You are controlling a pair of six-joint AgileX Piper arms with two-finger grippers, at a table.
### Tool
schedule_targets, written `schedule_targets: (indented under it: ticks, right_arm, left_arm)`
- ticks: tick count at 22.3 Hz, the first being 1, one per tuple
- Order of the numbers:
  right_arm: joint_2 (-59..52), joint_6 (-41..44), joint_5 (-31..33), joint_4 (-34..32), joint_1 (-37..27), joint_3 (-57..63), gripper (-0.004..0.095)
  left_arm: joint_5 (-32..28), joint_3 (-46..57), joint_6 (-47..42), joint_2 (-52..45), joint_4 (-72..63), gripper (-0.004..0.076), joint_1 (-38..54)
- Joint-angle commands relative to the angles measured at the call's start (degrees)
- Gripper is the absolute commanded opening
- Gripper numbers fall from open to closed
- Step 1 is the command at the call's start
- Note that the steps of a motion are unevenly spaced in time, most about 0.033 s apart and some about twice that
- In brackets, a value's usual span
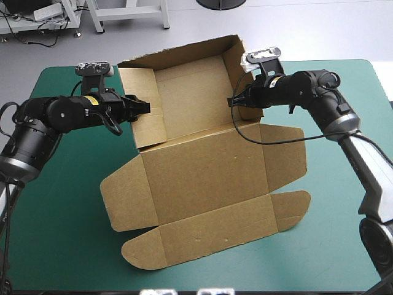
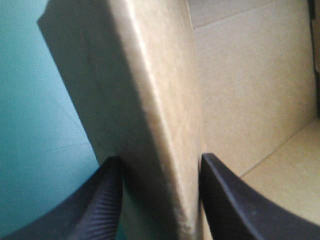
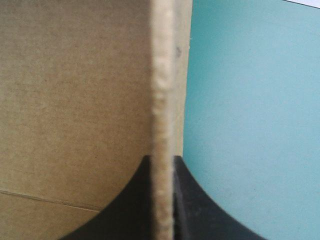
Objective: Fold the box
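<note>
Pinching board: left gripper (image 1: 143, 107) half open, closing on the left wall (image 1: 144, 86) of the brown box (image 1: 193, 101), centre-left in the high view; right gripper (image 1: 234, 101) shut on the right wall (image 1: 232, 69), upper centre. Lying flat toward the lower edge, the lid panel (image 1: 206, 178). Probably calling for pressing walls inward next, both arms equally near.

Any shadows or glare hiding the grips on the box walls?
High view: even light, no glare; the brown cardboard box casts faint shadow on the teal-green table cover. Left wrist view: the wall's outer face is shaded, yet the left black pincer shows still open around it. Right wrist view: the wall's edge is brightly lit, the right black pincer shut on it.
</note>
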Motion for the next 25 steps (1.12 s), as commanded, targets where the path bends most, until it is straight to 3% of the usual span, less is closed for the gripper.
schedule_targets:
  ticks: [1,3,4,6,8,12,14,18,25]
  right_arm:
    - [-2.9,0.0,-2.3,5.5,0.3,-1.8,-0.0024]
    - [-2.9,0.0,-2.1,5.8,0.3,-1.8,-0.0023]
    - [-2.9,0.4,-1.4,6.3,0.3,-1.8,-0.0023]
    - [-2.9,0.3,-0.4,7.3,0.3,-1.8,-0.0023]
    - [-2.9,0.0,0.4,7.2,0.5,-1.8,-0.0023]
    - [-2.9,2.8,5.6,-6.4,3.1,-1.8,-0.0023]
    - [-2.0,4.3,11.9,-11.3,4.3,-1.8,-0.0024]
    - [2.1,4.6,23.0,-9.7,4.4,-1.8,-0.0023]
    - [7.2,7.0,24.2,-8.4,8.3,-1.8,-0.0023]
  left_arm:
    - [-5.2,-1.9,-10.0,-1.7,8.6,0.0291,-3.4]
    - [-5.0,-1.9,-14.6,-1.5,14.9,0.0212,-5.3]
    - [-4.9,-1.8,-17.7,-0.9,19.3,0.0099,-7.0]
    - [-5.3,-1.8,-18.3,-0.3,20.8,-0.0001,-8.0]
    - [-5.5,-1.8,-18.3,0.9,20.8,-0.0003,-8.5]
    - [-1.1,-1.8,-15.9,5.3,20.5,-0.0006,-8.5]
    - [3.9,-2.0,-12.7,8.1,19.6,-0.0006,-8.5]
    - [10.8,-4.3,-6.4,12.4,16.6,-0.0006,-8.5]
    - [17.1,-11.4,-3.0,18.2,15.1,-0.0006,-8.5]
